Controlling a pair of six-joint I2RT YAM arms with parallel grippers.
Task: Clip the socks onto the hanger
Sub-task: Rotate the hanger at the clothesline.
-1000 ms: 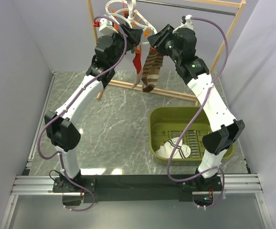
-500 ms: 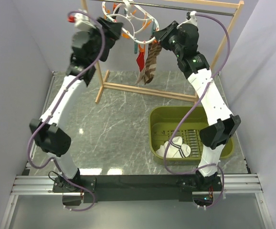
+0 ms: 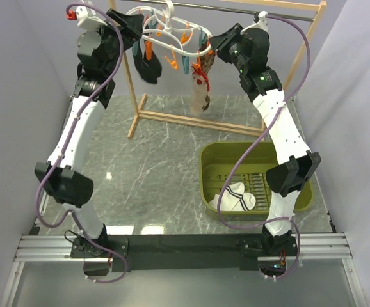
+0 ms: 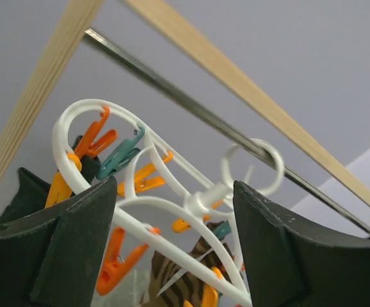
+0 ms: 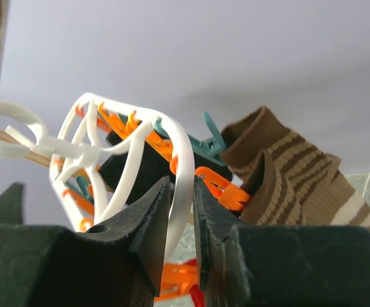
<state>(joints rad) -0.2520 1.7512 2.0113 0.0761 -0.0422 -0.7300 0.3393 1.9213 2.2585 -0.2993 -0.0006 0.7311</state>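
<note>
The white hanger (image 3: 172, 29) with orange and teal clips hangs high at the back. Its hook (image 4: 252, 167) loops over the metal rod (image 4: 172, 89). My right gripper (image 5: 184, 192) is shut on the hanger's white rim (image 5: 185, 160) at its right side. My left gripper (image 4: 175, 224) is open at the hanger's left side, and thin white bars (image 4: 166, 220) cross the gap between its fingers (image 4: 50, 243). Two white socks (image 3: 234, 197) with dark cuff stripes lie in the green basket (image 3: 212, 167), far below both grippers.
A brown striped sock (image 5: 294, 173), a black sock (image 3: 150, 67) and a red piece (image 3: 201, 73) dangle from the hanger's clips. The wooden rack frame (image 3: 136, 96) stands at the back of the marble table (image 3: 153, 173). Grey walls close in on both sides.
The hanger has swung round, so the black sock now shows at the left. My left arm moved up and leftward. The right jaws closed tighter on the rim.
</note>
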